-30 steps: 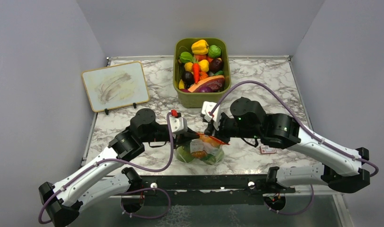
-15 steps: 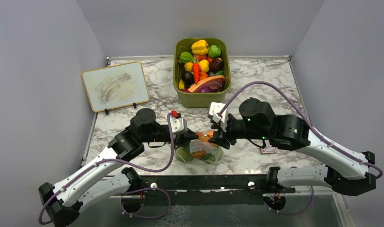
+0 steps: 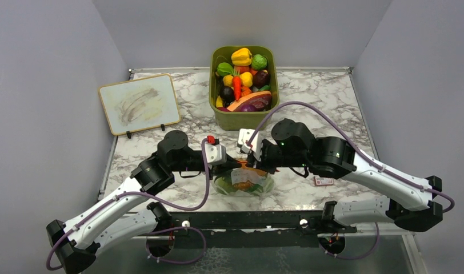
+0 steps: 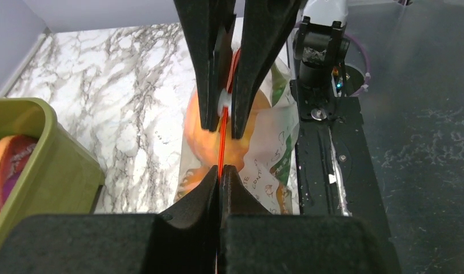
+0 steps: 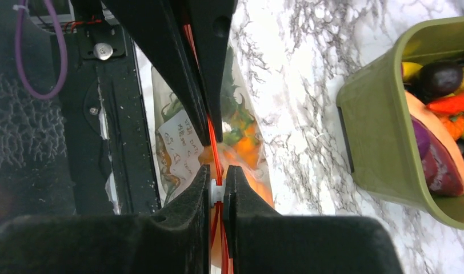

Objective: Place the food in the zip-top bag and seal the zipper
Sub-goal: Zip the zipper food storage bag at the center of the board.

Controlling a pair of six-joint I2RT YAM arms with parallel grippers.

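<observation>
We see the left gripper (image 4: 219,178) clamped fully on the zipper (image 4: 221,142), fingers pressed together with only the thin orange-red strip between them. The right gripper (image 5: 216,188) is pinched on the white slider (image 4: 223,103) riding that strip, closed down to the slider's width. The two grippers face each other tip to tip. They are near but apart, with a short run of strip showing between them.

The bag (image 3: 244,184) sits below both grippers at the near edge of the table (image 3: 310,97), well in front of the bin (image 3: 241,120). Its mouth edge is held up by the grip. We cannot tell whether the bag's body rests on the marble or hangs just above it.

The food (image 4: 198,134) is inside the bag. We see orange fruit against the clear plastic, and green pieces in the right wrist view. The white label (image 5: 181,145) on the bag faces the table's near edge.

The bin is full of other toy produce. A board (image 3: 139,104) stands at the far left, and a small card (image 3: 323,181) lies right of the bag.
</observation>
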